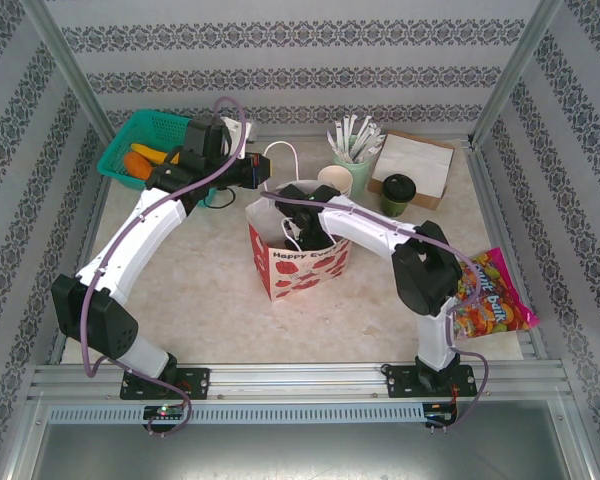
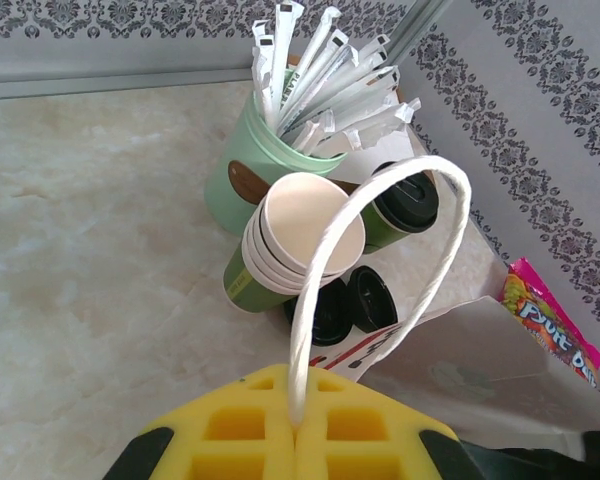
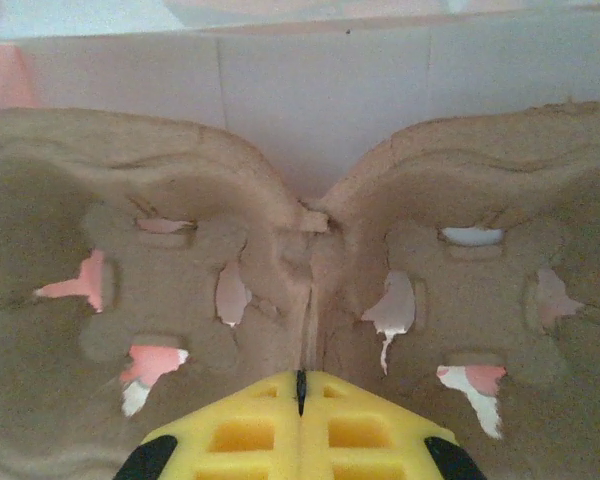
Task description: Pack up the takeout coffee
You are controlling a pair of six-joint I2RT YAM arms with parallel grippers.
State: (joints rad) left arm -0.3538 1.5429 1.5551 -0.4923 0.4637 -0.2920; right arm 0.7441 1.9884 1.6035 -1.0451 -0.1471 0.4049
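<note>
The takeout coffee (image 1: 398, 192), a green paper cup with a black lid, stands at the back right of the table; in the left wrist view the takeout coffee (image 2: 412, 203) sits behind the bag's handle loop. My left gripper (image 1: 263, 177) is shut on the white rope handle (image 2: 325, 260) of the red-and-white paper bag (image 1: 300, 265), its yellow fingertips (image 2: 250, 430) pressed together round the rope. My right gripper (image 1: 305, 222) reaches down into the bag. There the right gripper (image 3: 301, 385) is shut on the middle ridge of a brown pulp cup carrier (image 3: 180, 240) lying inside.
A stack of empty cups (image 2: 300, 235) stands upright beside a mint-green holder of white sticks (image 2: 250, 170), with two loose black lids (image 2: 352, 300) beside it. A napkin box (image 1: 415, 165) is at the back right, a candy bag (image 1: 492, 295) at the right edge, a green basket (image 1: 145, 150) back left.
</note>
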